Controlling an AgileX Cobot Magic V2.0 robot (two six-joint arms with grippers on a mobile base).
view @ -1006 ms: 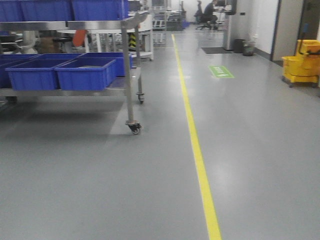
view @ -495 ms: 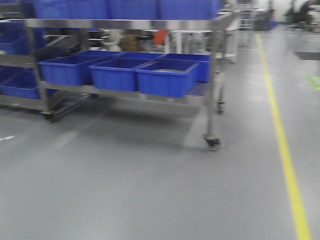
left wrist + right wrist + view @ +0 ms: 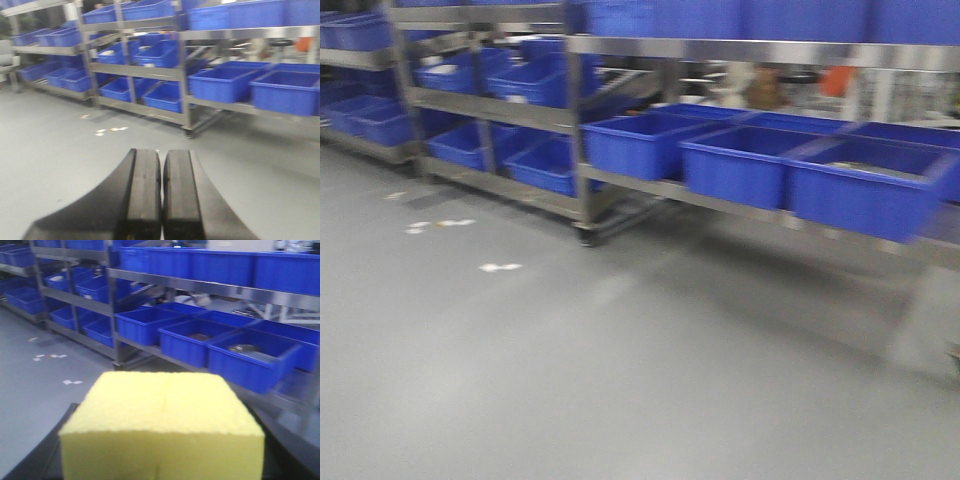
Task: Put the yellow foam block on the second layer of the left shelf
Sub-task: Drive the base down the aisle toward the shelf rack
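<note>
grey workshop floor (image 3: 620, 380), steel shelving along the far side; all frames motion-blurred.

left rack (image 3: 485, 100): at the left of the exterior view, blue bins (image 3: 535, 80) on its levels, reaching to the front edges. white scraps (image 3: 500, 267) on the floor in front of it.
right rack (image 3: 750, 50): stands just beside the left one, a row of blue tubs (image 3: 740, 165) along the front edge of its lower level.

left gripper (image 3: 161, 195): its two black pads (image 3: 145, 190) are close together with a narrow gap and nothing between them. it points toward the racks, well apart from them.
right gripper (image 3: 162, 460): clamped on the yellow foam block (image 3: 160, 410), dark fingers (image 3: 292, 445) showing past both sides. the block fills the lower centre of the right wrist view, top face level, clear of any shelf.

progress: pick is done, block in hand. left to do, as i judge it: get close to the left rack, raise the block to its second level, set it down, release. no shelf looks within reach yet.
</note>
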